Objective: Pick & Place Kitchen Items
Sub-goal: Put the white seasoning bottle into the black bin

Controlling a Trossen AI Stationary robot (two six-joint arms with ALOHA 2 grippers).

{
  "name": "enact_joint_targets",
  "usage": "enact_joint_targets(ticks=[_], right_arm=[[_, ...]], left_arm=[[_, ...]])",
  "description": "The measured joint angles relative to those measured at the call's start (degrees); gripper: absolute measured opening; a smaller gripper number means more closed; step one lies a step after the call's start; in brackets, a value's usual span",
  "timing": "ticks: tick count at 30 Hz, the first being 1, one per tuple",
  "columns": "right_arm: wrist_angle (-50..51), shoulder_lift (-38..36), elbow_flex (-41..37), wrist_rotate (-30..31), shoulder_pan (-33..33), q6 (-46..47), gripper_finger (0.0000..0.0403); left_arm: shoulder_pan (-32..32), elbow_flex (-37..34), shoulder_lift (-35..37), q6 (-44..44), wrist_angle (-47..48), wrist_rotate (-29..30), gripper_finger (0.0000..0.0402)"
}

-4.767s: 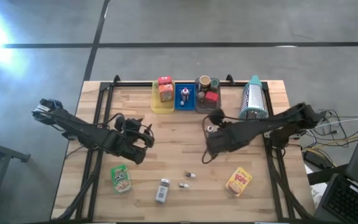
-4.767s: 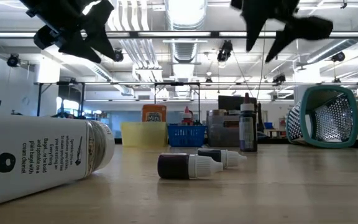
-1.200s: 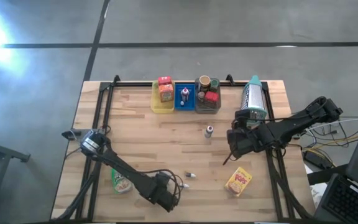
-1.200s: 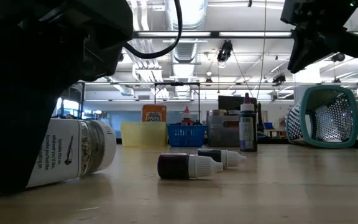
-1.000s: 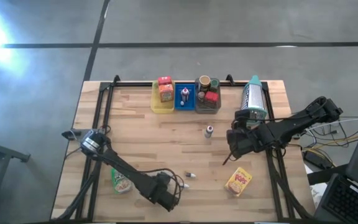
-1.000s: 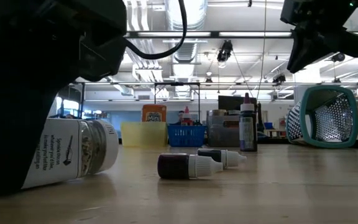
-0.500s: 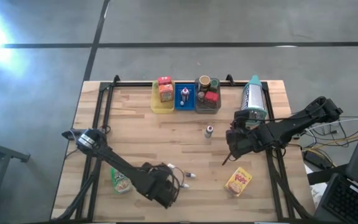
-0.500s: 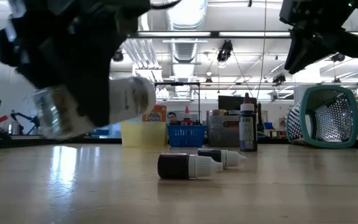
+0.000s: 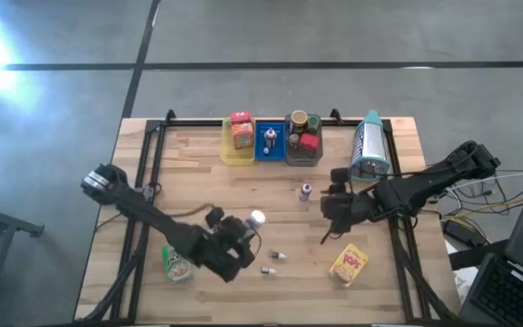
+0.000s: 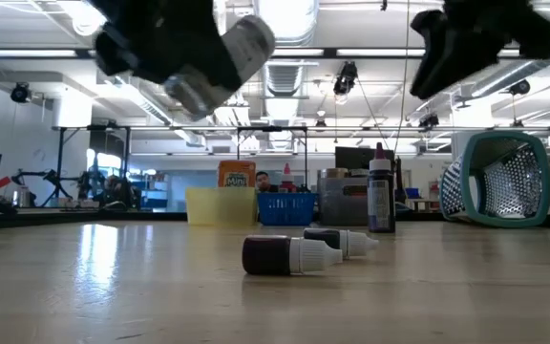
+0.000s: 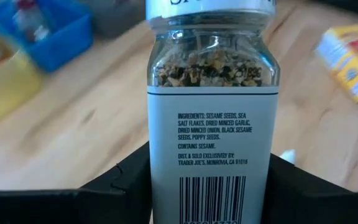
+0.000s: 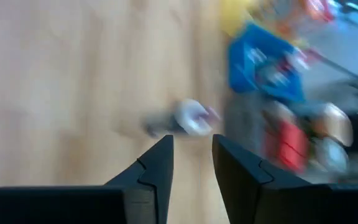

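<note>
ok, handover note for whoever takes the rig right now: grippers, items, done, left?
Left gripper: shut on the seasoning jar, lifted off the table, mid-front.
Right gripper: fingers slightly apart, empty, hovering near the small upright bottle.
Done: snack boxes in the yellow tray, a bottle in the blue tray, jars and a red item in the grey tray.
Left: seasoning jar, upright bottle, two vials, green pouch, yellow pouch.

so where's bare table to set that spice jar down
Bare wood lies between the yellow tray and the left gripper holding the spice jar. The front is crowded: green pouch, two vials, yellow pouch.
</note>
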State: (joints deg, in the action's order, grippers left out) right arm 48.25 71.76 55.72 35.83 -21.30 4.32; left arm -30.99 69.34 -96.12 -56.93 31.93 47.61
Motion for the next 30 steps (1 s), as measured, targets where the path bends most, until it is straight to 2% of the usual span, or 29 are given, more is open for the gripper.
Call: enact_joint_targets(ticks=[3, 6, 10, 14, 20, 24, 30], right_arm=[[-8.56, -0.21, 0.34, -8.28, -0.04, -2.78, 0.012], [-14.25, -0.41, 1.36, -15.07, -0.07, -4.5, 0.0137], [-15.13, -0.39, 4.53, -16.89, -0.07, -4.16, 0.0167], [-15.08, -0.39, 8.62, -17.58, 0.0, -2.36, 0.0205], [-12.08, -0.39, 14.15, -24.17, 2.34, 1.04, 0.0271], [-10.51, -0.35, 15.75, -24.2, 3.82, 0.17, 0.0308], [-7.04, 0.78, 18.04, -24.33, 6.1, -0.44, 0.0353]], left_arm=[[2.47, -7.82, 3.91, 14.35, -18.3, -1.4, 0.0208], [5.61, -14.54, 6.79, 27.58, -36.1, -6.14, 0.0208], [10.64, -19.7, 8.25, 36.15, -48.32, -15.77, 0.0208], [15.39, -20.1, 8.19, 41.04, -49.28, -23.98, 0.0208], [19.9, -15.82, 7.93, 50.71, -46.01, -35.93, 0.0208], [22.26, -10.52, 7.98, 54.24, -38.48, -38.9, 0.0208], [24.34, -2.02, 6.76, 58.35, -26.86, -39.47, 0.0208]])
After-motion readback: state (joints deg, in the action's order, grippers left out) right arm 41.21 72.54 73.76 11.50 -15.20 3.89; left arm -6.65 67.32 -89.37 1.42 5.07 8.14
